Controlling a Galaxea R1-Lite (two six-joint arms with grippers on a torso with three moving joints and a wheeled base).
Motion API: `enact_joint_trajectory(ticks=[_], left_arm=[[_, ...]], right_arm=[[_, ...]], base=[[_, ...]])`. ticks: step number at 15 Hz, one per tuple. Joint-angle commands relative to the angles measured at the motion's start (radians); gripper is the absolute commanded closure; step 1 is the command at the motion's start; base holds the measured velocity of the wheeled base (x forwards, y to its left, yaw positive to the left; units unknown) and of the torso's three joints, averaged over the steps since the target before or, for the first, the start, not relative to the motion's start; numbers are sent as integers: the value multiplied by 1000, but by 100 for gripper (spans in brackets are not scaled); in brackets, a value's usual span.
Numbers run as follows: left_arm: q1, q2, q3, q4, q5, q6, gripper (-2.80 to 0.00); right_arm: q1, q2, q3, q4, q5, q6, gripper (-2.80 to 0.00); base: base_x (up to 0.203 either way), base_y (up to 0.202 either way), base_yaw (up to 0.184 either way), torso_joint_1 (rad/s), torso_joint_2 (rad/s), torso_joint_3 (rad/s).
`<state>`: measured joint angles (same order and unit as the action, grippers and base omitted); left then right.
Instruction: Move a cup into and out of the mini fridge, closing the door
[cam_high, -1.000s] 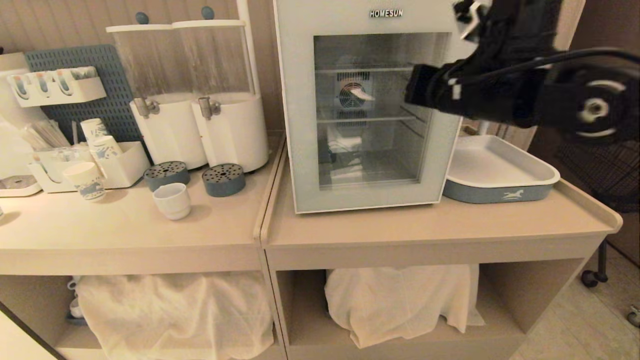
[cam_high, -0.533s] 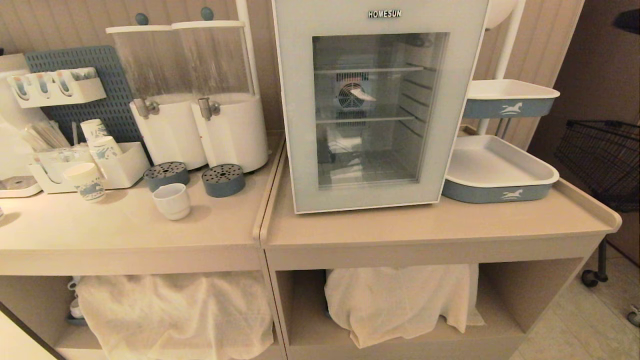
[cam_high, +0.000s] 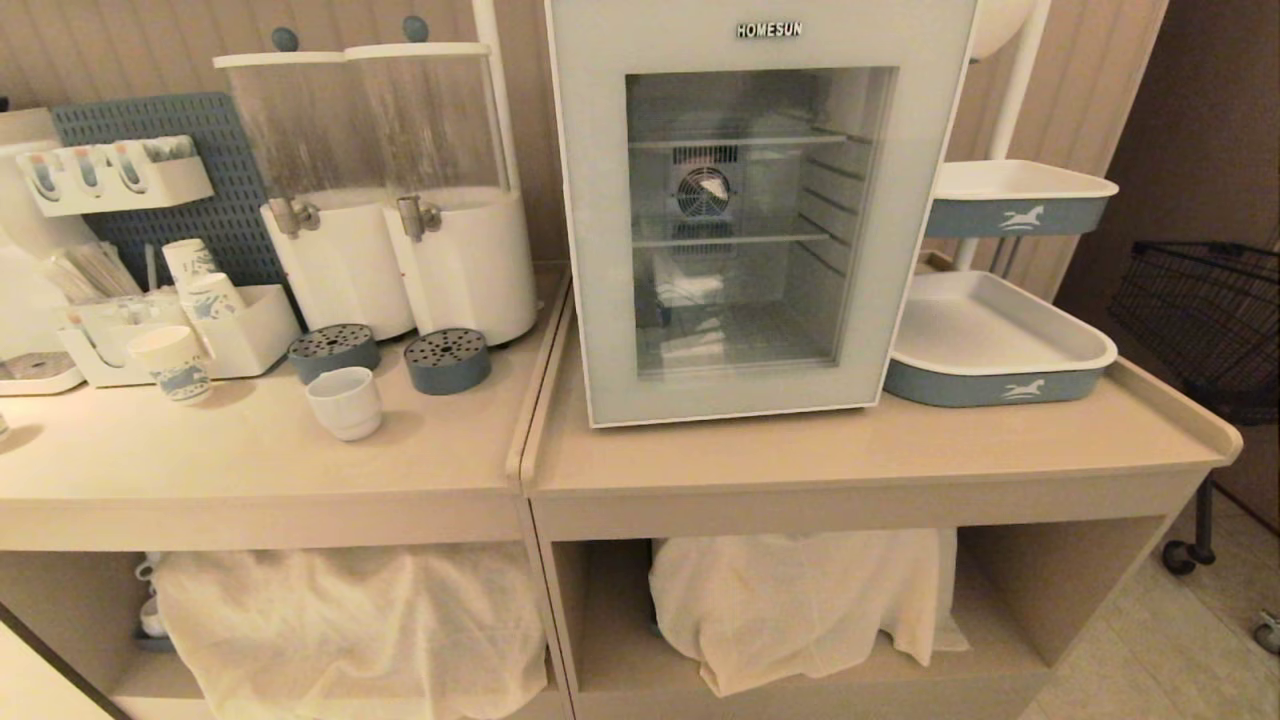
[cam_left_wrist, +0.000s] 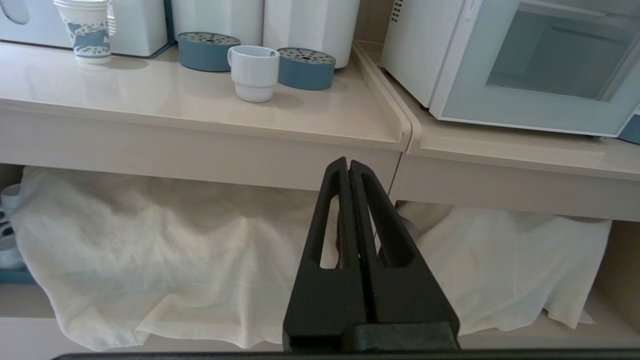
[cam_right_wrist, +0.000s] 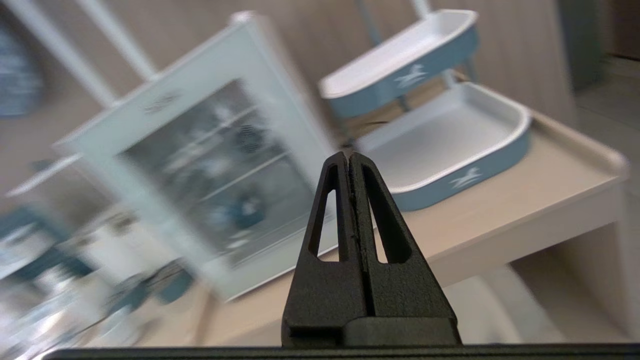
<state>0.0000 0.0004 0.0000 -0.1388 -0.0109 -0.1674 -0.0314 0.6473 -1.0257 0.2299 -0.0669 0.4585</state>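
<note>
Two drink dispensers (cam_high: 400, 190) stand left of two stacked trays (cam_high: 1000, 350), paper cups (cam_high: 175, 360) nearby

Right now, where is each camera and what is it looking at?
Head view: high up, looking down at the mini fridge and the cup; no arm shows.
Left wrist view: low before the counter, behind the shut left hand, facing the cup.
Right wrist view: tilted, behind the shut right hand, facing the fridge door and trays.
All three share the fridge.
</note>
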Motion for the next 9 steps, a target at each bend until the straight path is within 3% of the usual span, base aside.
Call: enact_joint_trajectory(ticks=[1,3,6,7,9], left_arm=[[0,-3,40,-1,0,-1,0],[0,-3,40,-1,0,0,0],[0,-3,40,-1,0,0,0],[0,-3,40,-1,0,0,0],[0,-3,40,-1,0,0,0]], right_arm=[[-24,-227,57,28,47,9,0],[-31,-354,79,119,174,-3,0],[-2,-383,86,241,364,-16,0],[51,-393,86,254,382,-17,0],[61,-442,135,263,392,-19,0]], base=[[0,0,0,0,0,0],[0,0,0,0,0,0],[0,0,0,0,0,0],[0,0,0,0,0,0],[0,0,0,0,0,0]])
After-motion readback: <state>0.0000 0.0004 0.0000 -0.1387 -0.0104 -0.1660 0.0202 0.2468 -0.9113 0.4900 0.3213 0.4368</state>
